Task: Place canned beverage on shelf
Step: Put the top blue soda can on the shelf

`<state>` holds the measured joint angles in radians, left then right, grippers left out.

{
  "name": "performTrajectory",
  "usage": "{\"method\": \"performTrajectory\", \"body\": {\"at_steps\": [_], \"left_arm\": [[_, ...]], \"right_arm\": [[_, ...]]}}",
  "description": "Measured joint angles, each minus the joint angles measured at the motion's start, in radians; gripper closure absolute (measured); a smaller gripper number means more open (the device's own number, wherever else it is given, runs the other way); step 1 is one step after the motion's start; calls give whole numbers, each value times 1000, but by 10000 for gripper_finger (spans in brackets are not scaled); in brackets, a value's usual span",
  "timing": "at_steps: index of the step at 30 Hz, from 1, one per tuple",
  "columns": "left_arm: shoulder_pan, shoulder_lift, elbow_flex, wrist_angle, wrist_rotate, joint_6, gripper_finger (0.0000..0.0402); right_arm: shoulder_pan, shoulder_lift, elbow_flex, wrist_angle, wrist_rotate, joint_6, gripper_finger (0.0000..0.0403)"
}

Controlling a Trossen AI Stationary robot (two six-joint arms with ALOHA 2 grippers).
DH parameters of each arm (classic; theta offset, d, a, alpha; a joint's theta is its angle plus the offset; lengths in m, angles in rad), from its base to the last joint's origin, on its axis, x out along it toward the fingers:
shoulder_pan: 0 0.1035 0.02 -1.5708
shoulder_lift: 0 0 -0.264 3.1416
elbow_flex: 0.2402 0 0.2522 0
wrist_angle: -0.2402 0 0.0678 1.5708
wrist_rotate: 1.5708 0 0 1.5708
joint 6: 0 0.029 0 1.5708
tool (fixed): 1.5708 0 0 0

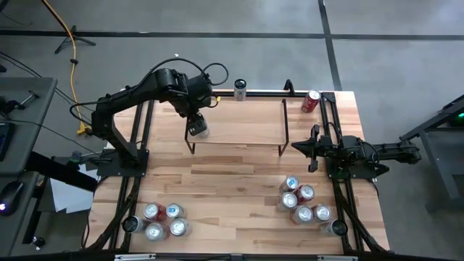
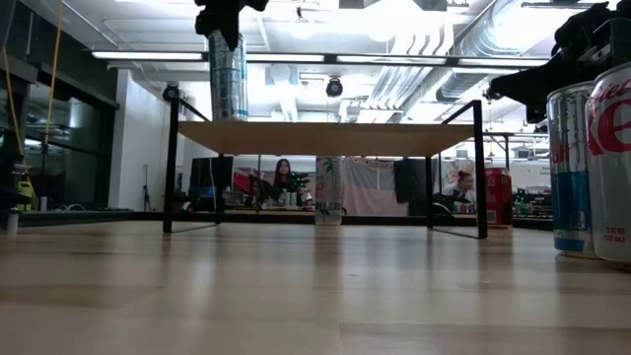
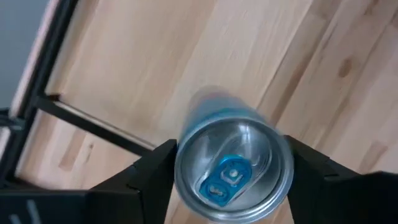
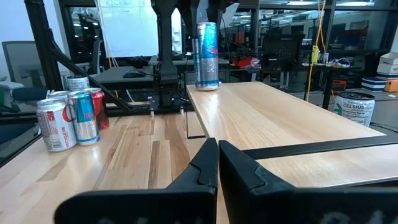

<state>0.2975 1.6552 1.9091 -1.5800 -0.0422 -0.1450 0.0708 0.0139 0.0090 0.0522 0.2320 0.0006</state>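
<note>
The shelf (image 1: 239, 123) stands at the back of the table; the left gripper (image 1: 197, 127) is opening around a tall can (image 3: 233, 165), standing on the shelf's left end; next, lift away gently; the right gripper (image 1: 313, 147) waits pinched shut, beside the shelf.

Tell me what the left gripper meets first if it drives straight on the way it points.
Pointing down with the can between its opening fingers, the left gripper would probably meet the top of the can standing on the shelf's left end.
</note>
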Motion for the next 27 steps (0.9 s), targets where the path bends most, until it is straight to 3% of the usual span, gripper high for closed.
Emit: {"method": "performTrajectory", "body": {"at_steps": [10, 19, 23, 27], "left_arm": [[9, 0, 20, 7, 0, 19, 152], [24, -5, 214, 9, 15, 59, 151], [19, -14, 302, 10, 20, 183, 151], [-9, -45, 310, 9, 35, 427, 151]], "right_arm": [[0, 0, 0, 0, 0, 0, 402], [0, 0, 0, 0, 0, 0, 402], [0, 0, 0, 0, 0, 0, 402], [0, 0, 0, 0, 0, 0, 402]]}}
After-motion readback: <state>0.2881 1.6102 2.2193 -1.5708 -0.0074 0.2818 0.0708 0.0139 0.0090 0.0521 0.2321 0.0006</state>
